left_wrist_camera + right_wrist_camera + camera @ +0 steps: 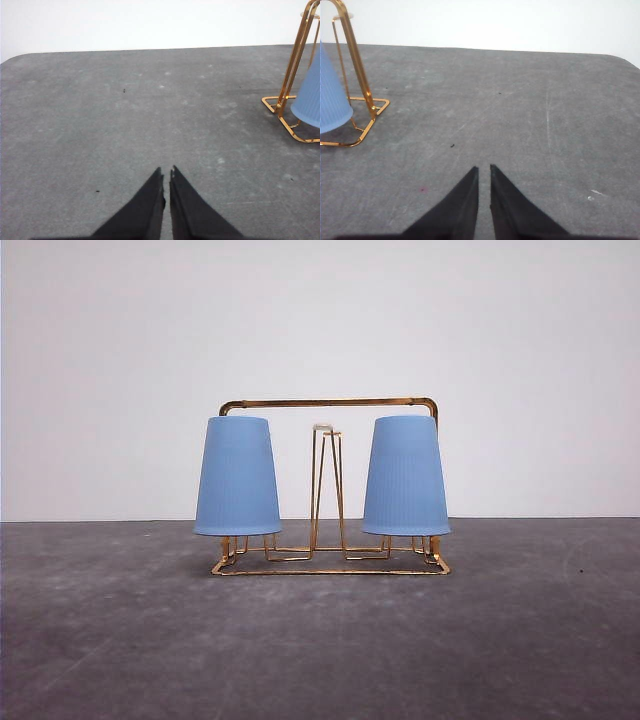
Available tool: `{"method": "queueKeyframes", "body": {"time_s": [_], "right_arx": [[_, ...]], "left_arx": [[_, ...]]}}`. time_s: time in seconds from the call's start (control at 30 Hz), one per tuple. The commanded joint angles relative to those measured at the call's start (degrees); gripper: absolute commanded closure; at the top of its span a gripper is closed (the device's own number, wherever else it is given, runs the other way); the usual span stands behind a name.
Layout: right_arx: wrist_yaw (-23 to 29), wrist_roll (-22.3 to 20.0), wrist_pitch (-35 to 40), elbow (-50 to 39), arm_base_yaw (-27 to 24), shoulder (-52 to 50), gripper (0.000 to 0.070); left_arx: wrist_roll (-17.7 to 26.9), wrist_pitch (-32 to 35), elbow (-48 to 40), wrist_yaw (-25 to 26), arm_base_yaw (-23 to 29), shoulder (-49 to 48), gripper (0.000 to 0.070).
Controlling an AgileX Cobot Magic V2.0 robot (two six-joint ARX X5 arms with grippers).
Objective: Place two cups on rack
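Both ribbed light-blue plastic cups [237, 477] [405, 477] hang inverted on the gold wire rack [329, 402], which stands ahead and inward of each empty, pressed-together claw [166, 172] [483, 169], left and right, above the grey surface [320, 640].

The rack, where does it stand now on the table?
In the front view the rack stands at the middle of the grey table, near its far edge by the white wall, with a blue cup upside down on each end.

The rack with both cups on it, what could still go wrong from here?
1. The rack is thin wire; a bump from either arm could tip it with both cups.
2. The left cup and right cup hang upside down on prongs, so a knock might lift them off.
3. Both grippers, left gripper and right gripper, sit well back from the rack.
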Motion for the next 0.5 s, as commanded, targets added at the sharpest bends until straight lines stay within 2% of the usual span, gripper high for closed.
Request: {"method": "queueKeyframes", "body": {"time_s": [0.0,0.47], "right_arx": [[0.04,-0.22,0.63,-0.28,-0.07,0.0,0.0658],[0.04,-0.22,0.63,-0.28,-0.07,0.0,0.0658]], "left_arx": [[0.46,-0.33,-0.83,0.04,0.11,-0.04,0.07],[0.46,-0.33,-0.83,0.04,0.11,-0.04,0.07]]}}
